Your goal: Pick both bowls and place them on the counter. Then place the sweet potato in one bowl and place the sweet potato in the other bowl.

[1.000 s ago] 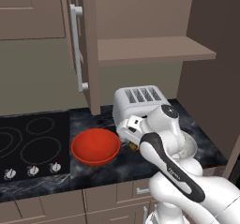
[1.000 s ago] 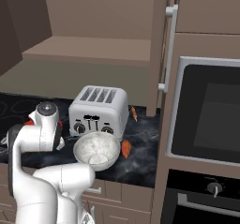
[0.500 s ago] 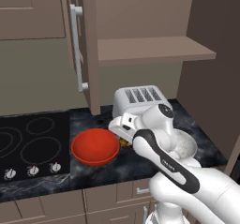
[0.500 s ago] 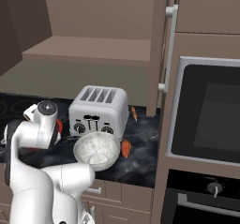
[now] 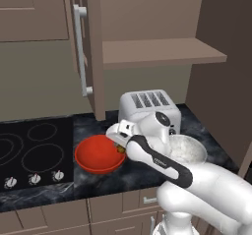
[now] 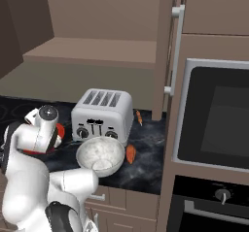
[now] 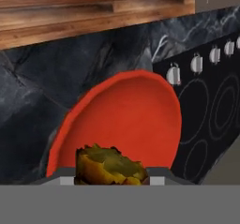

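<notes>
The red bowl is seen on the black counter, between the cooktop and the marbled bowl, with the toaster standing behind them. The gripper is held over the red bowl's right rim, and a small brownish-yellow lump, taken to be a sweet potato, is pinched at its tip. In the hand view the same lump is seen between the jaws, low in the picture, with the red bowl's hollow directly behind it; the finger tips themselves are seen along the lower edge, on either side of the lump, so the grip is seen directly.

From the right base view much of the red bowl is hidden behind the arm, and only a sliver of its rim is made out. The marbled bowl is shown near the counter's front edge; nothing lies inside. A second orange sweet potato is seen just beside it on the right, and a smaller orange piece, too small to identify, lies further back by the cabinet
</notes>
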{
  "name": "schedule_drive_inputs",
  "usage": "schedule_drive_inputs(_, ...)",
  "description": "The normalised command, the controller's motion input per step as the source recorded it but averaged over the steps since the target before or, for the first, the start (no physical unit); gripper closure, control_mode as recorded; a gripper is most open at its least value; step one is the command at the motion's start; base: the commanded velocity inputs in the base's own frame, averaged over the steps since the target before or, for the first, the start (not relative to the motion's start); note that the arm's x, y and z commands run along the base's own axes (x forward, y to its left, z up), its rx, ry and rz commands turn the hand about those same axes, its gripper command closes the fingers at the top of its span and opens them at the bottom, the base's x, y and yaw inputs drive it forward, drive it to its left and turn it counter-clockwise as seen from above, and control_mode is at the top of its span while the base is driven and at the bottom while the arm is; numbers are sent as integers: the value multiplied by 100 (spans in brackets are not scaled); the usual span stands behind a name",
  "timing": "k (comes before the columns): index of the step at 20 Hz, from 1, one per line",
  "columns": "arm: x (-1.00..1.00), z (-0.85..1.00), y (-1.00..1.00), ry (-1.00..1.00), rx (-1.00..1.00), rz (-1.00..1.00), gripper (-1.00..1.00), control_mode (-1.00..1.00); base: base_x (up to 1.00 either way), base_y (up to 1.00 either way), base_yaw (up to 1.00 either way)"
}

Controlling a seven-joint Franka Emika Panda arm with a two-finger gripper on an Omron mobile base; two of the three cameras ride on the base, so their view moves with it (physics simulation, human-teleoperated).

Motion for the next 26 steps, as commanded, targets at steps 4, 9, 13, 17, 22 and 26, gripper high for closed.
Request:
schedule_drive_inputs(4, 21, -10, 35, 1, 0, 1, 100, -100, 0, 0, 0)
schedule_drive_inputs(9, 9, -17, 31, 4, 0, 3, 100, -100, 0, 0, 0)
schedule_drive_inputs(13, 6, -24, 24, 4, 0, 2, 100, -100, 0, 0, 0)
schedule_drive_inputs(17, 17, -16, 13, 2, -1, 0, 100, -100, 0, 0, 0)
schedule_drive_inputs(22, 13, -10, 15, 6, -6, 1, 100, -100, 0, 0, 0)
schedule_drive_inputs(26, 11, -2, 14, 11, -9, 3, 100, -100, 0, 0, 0)
